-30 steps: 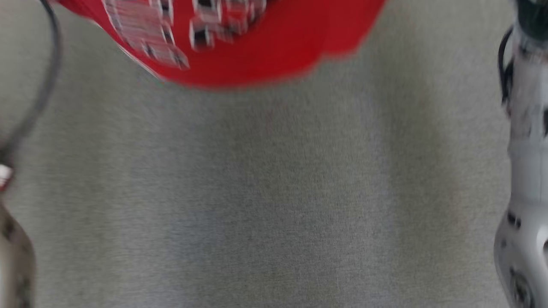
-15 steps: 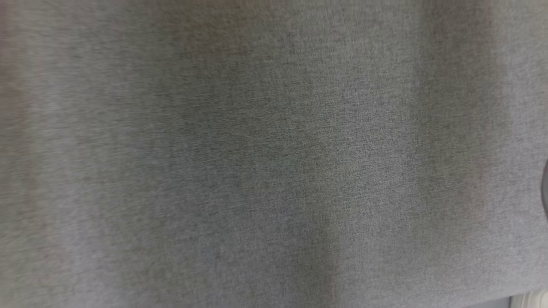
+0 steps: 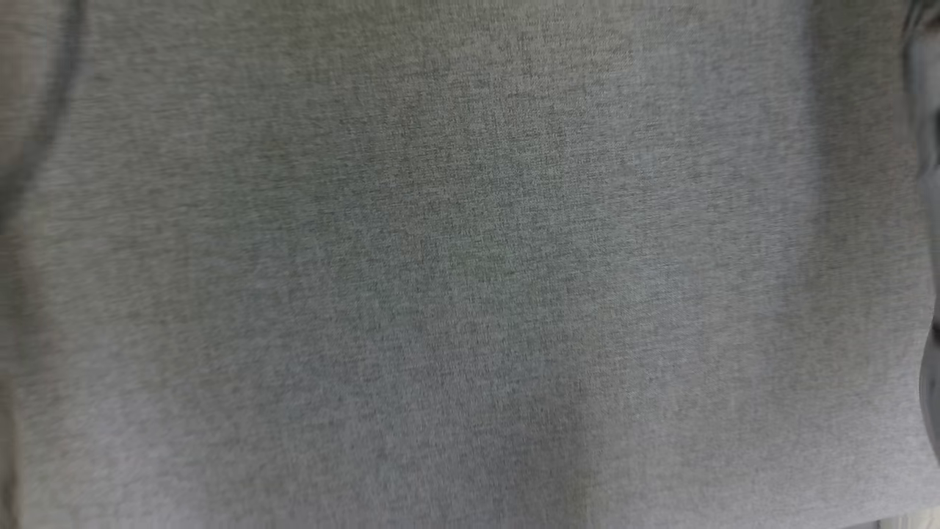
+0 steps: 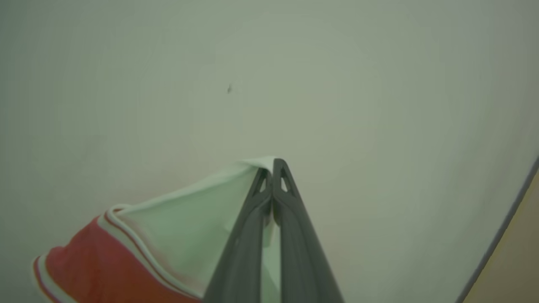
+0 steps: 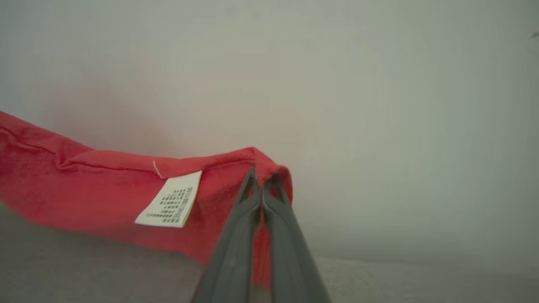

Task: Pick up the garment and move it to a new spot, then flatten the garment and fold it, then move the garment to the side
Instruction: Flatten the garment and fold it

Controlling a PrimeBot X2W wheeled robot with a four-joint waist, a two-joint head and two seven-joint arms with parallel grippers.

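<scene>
The garment (image 5: 97, 189) is red cloth with a white care label (image 5: 168, 205); in the left wrist view it shows a pale part and a red part with white striped trim (image 4: 84, 269). My left gripper (image 4: 273, 168) is shut on a pale corner of the garment, which hangs away to the lower left. My right gripper (image 5: 263, 176) is shut on a red hem fold, and the cloth stretches off to the left above the grey surface (image 5: 400, 282).
The head view looks straight down on grey woven table cloth (image 3: 470, 264), with a dark blurred arm part at the right edge (image 3: 927, 147). A dark table edge with tan floor beyond runs along the lower right of the left wrist view (image 4: 505, 235).
The head camera has swung: the red garment seen a second ago has left its picture, both forearms show only at the edges, and grey cloth is what it looks at.
</scene>
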